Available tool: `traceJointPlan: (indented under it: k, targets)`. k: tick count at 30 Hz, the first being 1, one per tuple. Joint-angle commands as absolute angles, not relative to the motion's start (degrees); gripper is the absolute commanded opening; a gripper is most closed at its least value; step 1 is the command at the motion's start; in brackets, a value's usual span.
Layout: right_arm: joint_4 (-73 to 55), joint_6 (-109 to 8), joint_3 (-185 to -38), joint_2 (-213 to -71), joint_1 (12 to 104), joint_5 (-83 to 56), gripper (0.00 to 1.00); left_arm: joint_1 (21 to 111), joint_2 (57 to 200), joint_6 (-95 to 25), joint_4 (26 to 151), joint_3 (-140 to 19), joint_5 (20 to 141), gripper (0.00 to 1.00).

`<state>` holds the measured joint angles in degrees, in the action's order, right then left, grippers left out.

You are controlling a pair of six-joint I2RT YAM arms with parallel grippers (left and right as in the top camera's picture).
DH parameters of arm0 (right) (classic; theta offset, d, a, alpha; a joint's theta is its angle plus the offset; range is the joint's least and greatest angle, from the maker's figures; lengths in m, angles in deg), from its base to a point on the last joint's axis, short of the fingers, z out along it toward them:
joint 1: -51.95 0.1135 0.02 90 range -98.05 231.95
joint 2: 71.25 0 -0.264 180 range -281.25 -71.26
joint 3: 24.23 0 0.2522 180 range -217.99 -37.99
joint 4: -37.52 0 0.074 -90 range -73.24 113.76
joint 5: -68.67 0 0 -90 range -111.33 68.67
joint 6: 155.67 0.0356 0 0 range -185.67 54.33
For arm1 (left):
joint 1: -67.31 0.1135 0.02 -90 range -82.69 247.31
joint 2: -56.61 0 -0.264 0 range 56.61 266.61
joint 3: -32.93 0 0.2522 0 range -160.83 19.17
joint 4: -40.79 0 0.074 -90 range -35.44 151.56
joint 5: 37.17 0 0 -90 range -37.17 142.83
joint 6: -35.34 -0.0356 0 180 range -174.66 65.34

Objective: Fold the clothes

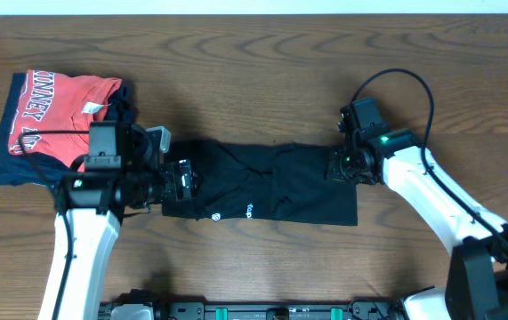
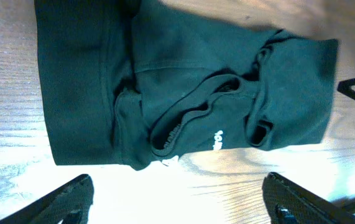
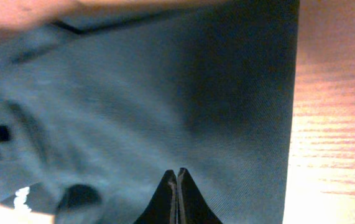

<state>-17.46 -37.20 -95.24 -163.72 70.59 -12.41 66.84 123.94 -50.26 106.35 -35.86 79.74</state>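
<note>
The clothes (image 1: 271, 182) are a black T-shirt lying as a long folded strip across the middle of the table. Small white logo marks show near its front edge. My left gripper (image 1: 182, 180) hovers at the strip's left end. In the left wrist view it (image 2: 177, 186) stands open over bare wood, just short of the crumpled collar of the clothes (image 2: 183, 81). My right gripper (image 1: 336, 166) is over the strip's right end. Seen from the right wrist, its (image 3: 177, 171) tips are pressed together above the cloth (image 3: 165, 93), with no fabric visible between them.
A red T-shirt (image 1: 62, 111) with white lettering lies on navy folded garments (image 1: 9, 160) at the back left, close behind my left arm. The wooden table (image 1: 262, 53) extends beyond the strip. A dark equipment rail (image 1: 262, 311) runs along the front edge.
</note>
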Motion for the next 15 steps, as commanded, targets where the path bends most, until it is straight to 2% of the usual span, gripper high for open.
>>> traceJointPlan:
  k: [1, 4, 8, 12, 15]
  targets:
    - [-16.0, -34.1, -91.8, -167.3, 70.2, -12.5, 0.01, 67.1, 127.7, -51.7, 104.8, -35.2, 79.0, 0.93]
    - [-14.6, -29.3, -89.6, -169.7, 70.2, -14.4, 0.01, 67.1, 130.9, -51.7, 103.5, -35.2, 79.0, 1.0]
    - [-14.6, -21.9, -86.9, -170.9, 70.2, -20.9, 0.01, 67.1, 135.0, -53.6, 103.1, -35.2, 79.2, 0.98]
    - [-17.1, -21.3, -86.6, -170.9, 68.6, -28.8, 0.01, 67.1, 138.5, -55.3, 103.1, -35.2, 79.2, 0.98]
    - [-19.3, -21.3, -87.2, -170.4, 66.0, -28.9, 0.01, 67.1, 141.3, -55.5, 102.2, -35.2, 79.2, 0.98]
